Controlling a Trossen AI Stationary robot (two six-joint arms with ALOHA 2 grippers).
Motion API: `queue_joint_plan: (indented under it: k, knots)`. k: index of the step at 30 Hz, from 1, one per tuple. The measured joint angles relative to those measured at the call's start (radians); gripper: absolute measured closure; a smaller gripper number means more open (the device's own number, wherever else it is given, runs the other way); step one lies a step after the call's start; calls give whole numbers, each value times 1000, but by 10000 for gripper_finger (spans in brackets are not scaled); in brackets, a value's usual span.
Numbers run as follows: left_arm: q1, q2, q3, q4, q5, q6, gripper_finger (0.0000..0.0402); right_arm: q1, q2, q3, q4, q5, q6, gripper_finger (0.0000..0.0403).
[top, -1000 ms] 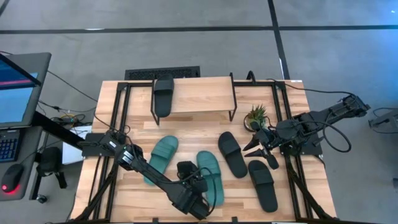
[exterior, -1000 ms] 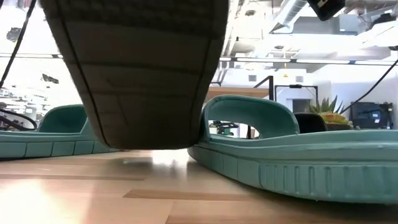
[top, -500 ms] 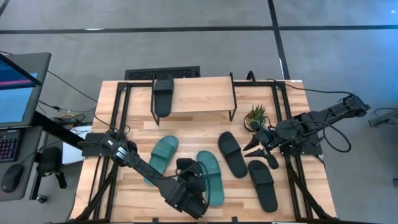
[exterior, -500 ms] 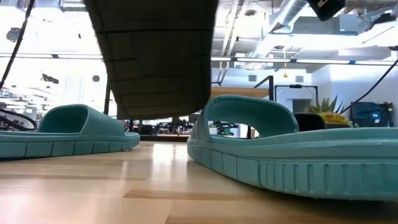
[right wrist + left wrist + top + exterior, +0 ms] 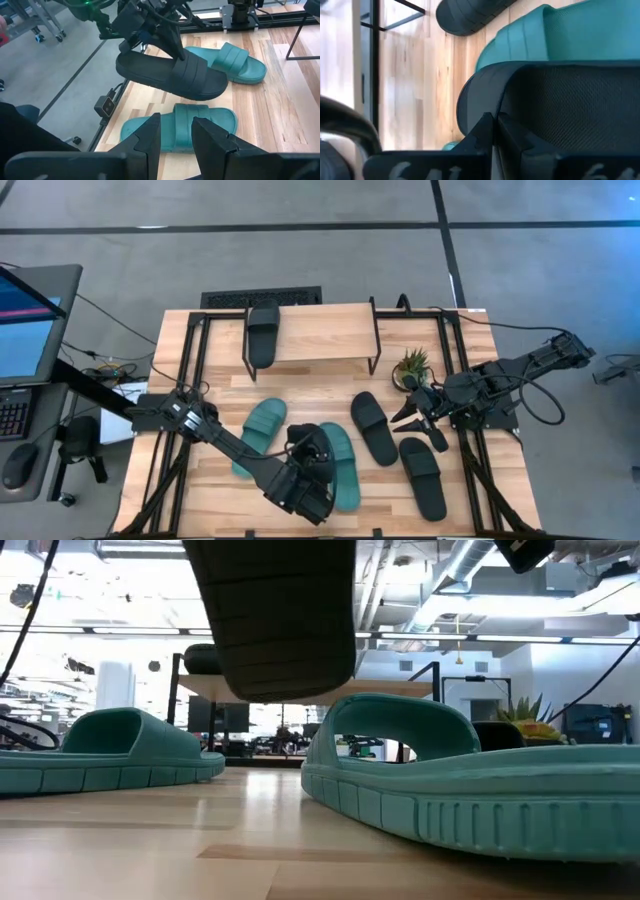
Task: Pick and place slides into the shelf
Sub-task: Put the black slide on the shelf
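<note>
High view: the left claw [image 5: 305, 465] grips a black rubber slide [image 5: 309, 452] by its strap, lifted clear of the wooden tabletop [image 5: 300, 385] for carrying to the small wood-topped shelf [image 5: 325, 332]. Low view: its sole hangs above the teal rubber slides [image 5: 470, 790]. Right wrist view: the right claw [image 5: 175, 131] waits half-open, empty.

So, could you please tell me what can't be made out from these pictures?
- Lifted black slide: in the high view, the left gripper and its arm cover most of it.
- Left gripper: in the low view, the fingertips are out of sight.
- Shelf: in the low view, the lifted slide and the teal slide block most of it.
- Right gripper: in the low view, the fingertips are out of sight.
</note>
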Motion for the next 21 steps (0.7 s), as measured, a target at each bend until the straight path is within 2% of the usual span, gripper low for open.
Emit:
queue_joint_plan:
  k: [11, 21]
  knots:
    - [39, -72, 0, 0, -186, 84, 401, 0, 0, 0, 5, 0, 1, 305]
    - [131, -129, 0, 0, -372, 332, 401, 0, 0, 0, 5, 0, 30, 305]
